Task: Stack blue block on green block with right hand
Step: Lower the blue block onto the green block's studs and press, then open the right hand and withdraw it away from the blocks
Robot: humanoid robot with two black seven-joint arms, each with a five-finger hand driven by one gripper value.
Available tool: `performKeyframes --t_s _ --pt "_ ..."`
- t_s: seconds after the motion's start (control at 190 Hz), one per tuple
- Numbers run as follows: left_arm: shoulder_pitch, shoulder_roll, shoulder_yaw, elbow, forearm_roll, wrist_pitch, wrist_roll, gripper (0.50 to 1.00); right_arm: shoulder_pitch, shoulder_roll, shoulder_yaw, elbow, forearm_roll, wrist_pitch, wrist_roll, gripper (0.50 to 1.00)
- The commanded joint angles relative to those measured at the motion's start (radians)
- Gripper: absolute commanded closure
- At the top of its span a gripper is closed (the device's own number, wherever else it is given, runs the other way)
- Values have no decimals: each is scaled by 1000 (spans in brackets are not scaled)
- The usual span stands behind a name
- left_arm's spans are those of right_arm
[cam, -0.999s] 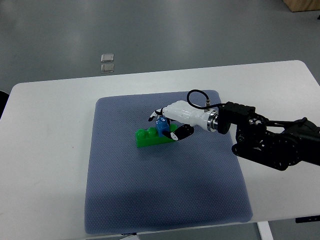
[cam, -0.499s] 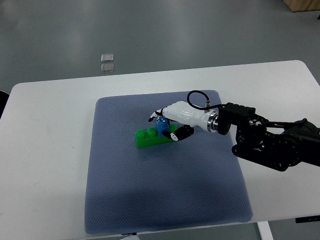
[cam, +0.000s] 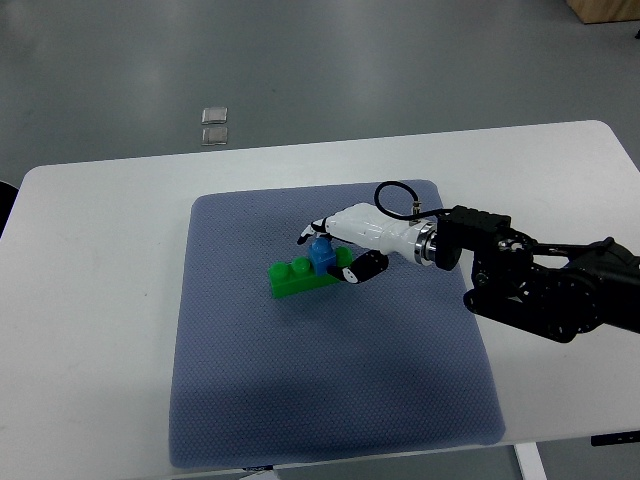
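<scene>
A long green block [cam: 296,277] lies on the blue-grey mat [cam: 330,400], a little left of the mat's middle. A small blue block [cam: 322,256] sits on the green block, just right of its middle. My right hand [cam: 332,253], white with black fingertips, reaches in from the right and is shut on the blue block, fingers behind it and the thumb [cam: 362,268] in front. The arm behind it is black. My left hand is out of the picture.
The mat covers the middle of a white table [cam: 90,300]. Two small clear squares [cam: 214,124] lie on the grey floor beyond the table's far edge.
The hand with the blue block has shifted slightly, and the green block has slid a few pixels to the left on the mat.
</scene>
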Motion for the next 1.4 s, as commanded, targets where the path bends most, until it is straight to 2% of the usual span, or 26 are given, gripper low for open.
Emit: performKeyframes --t_s 0.0,0.158,0.231,0.268,0.305,0.583,0.836,0.957,1.214,1.319,1.393 --pt "0 0 0 0 0 0 0 500 0 0 0 2 2 0 2 744" --pt "0 0 0 0 0 0 0 500 2 0 0 2 9 0 2 650" --pt "0 0 0 0 0 0 0 500 3 0 0 3 11 0 3 630" --pt "0 0 0 0 0 0 0 500 3 0 0 8 13 1 3 593" --pt "0 0 0 0 0 0 0 500 5 -2 0 9 14 1 5 587" --pt "0 0 0 0 0 0 0 500 17 -29 21 72 52 1 8 579" --pt "0 0 0 0 0 0 0 500 69 -103 40 89 149 6 11 581" --pt "0 0 0 0 0 0 0 500 72 -140 84 74 368 21 5 581" --pt "0 0 0 0 0 0 0 500 68 -134 190 -5 717 139 0 579" --pt "0 0 0 0 0 0 0 500 54 -127 213 -49 996 190 -9 579" --pt "0 0 0 0 0 0 0 500 54 -115 213 -98 1226 231 -52 579"
